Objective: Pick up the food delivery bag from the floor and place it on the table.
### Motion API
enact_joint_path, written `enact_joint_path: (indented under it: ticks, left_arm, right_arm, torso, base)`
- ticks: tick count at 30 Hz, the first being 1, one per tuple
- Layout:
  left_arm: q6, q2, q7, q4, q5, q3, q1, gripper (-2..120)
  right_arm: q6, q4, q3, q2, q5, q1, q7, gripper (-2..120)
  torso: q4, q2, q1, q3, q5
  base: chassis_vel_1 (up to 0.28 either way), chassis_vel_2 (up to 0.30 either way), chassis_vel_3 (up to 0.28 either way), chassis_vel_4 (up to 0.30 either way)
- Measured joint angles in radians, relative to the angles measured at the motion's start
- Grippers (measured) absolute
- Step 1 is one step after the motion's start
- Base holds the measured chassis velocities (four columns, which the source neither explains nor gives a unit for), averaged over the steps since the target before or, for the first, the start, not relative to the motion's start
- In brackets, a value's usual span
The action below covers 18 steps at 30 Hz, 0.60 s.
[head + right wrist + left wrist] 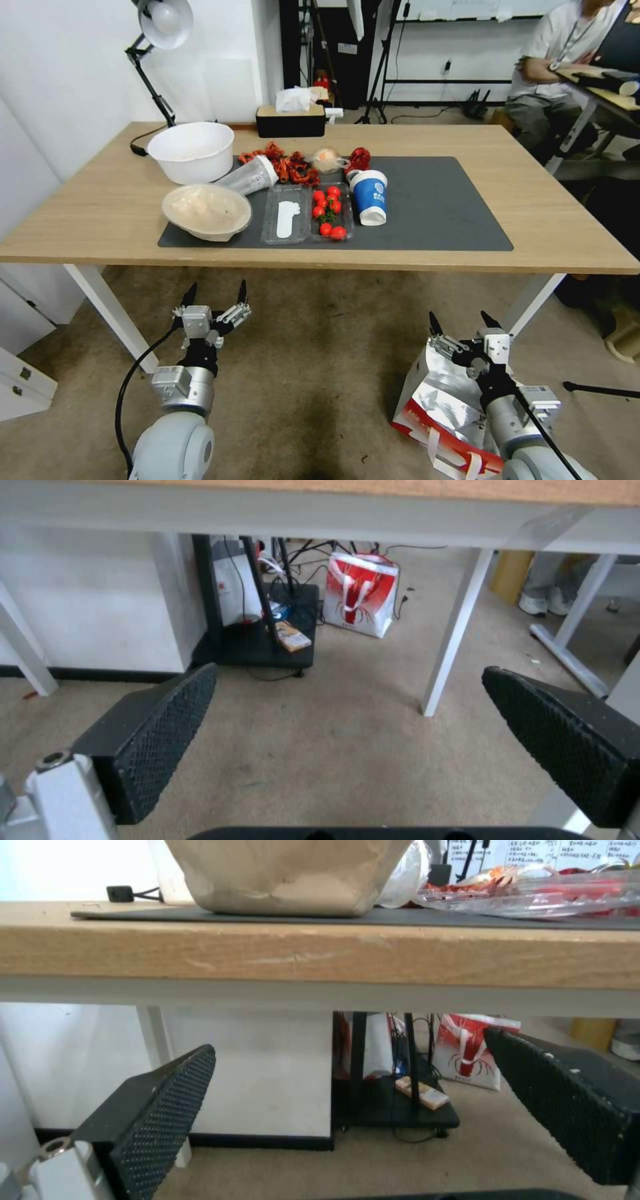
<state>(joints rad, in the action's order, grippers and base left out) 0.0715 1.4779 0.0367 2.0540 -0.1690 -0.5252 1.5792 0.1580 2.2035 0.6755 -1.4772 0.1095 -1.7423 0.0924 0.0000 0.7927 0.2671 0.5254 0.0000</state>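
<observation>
Head view, right claw [466, 323]: we are holding it wide open and empty, just above the food delivery bag [440, 400] lying on the floor [320, 373].
Left claw [216, 294]: spread wide, gripping nothing.
Risk: crumpled foil may be tearing or slipping.
Obstacles: bowls [193, 151], tomatoes [328, 212] and cup [370, 195] are crowding the worktop [107, 213].

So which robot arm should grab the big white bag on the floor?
Probably the right. The right gripper hangs open just above the food delivery bag on the floor. The left gripper, also open, is far off to the side.
</observation>
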Motion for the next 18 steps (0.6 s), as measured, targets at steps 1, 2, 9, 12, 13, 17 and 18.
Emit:
enact_joint_path:
  ticks: [1, 2, 9, 12, 13, 17, 18]
  left_arm:
    - [0.0, 0.0, 0.0, 0.0, 0.0, 0.0, -0.001, 100]
    - [0.0, 0.0, 0.0, -0.001, -0.001, 0.001, -0.002, 100]
    - [-0.001, 0.001, 0.0, -0.007, -0.001, 0.002, -0.006, 100]
    - [-0.001, 0.0, -0.001, -0.01, -0.001, 0.002, -0.008, 100]
    - [-0.001, 0.0, -0.001, -0.011, -0.001, 0.002, -0.008, 100]
    - [-0.001, -0.002, -0.001, -0.015, -0.005, 0.003, -0.016, 100]
    - [-0.001, -0.002, -0.001, -0.016, -0.006, 0.003, -0.018, 100]
  right_arm:
    - [0.0, 0.0, 0.0, 0.0, -0.001, 0.0, 0.0, 100]
    - [0.0, -0.001, -0.001, 0.001, -0.001, -0.001, 0.0, 100]
    - [0.003, -0.004, -0.001, 0.003, -0.002, 0.001, 0.0, 100]
    - [0.004, -0.008, -0.001, 0.003, -0.004, 0.004, 0.004, 100]
    - [0.004, -0.009, -0.001, 0.003, -0.005, 0.004, 0.005, 100]
    - [0.005, -0.014, -0.003, 0.0, -0.007, 0.009, 0.006, 100]
    - [0.005, -0.016, -0.002, -0.001, -0.007, 0.01, 0.006, 100]
  torso:
    - [0.0, -0.004, -0.002, -0.002, 0.0]
    - [0.0, -0.013, -0.006, -0.007, 0.0]
    - [0.0, -0.04, -0.017, -0.023, 0.0]
    - [0.0001, -0.054, -0.022, -0.031, 0.0]
    - [0.0, -0.057, -0.024, -0.033, 0.0]
    - [0.0, -0.078, -0.032, -0.046, 0.0]
    - [0.0, -0.083, -0.034, -0.049, 0.0]
  base:
    - [0.0, 0.0, 0.0, 0.0]
    - [0.0, 0.0, 0.0, 0.0]
    - [0.0, 0.0, 0.0, 0.0]
    - [0.0, 0.0, 0.0, 0.0]
    - [0.0, 0.0, 0.0, 0.0]
    - [0.0, 0.0, 0.0, 0.0]
    - [0.0, 0.0, 0.0, 0.0]
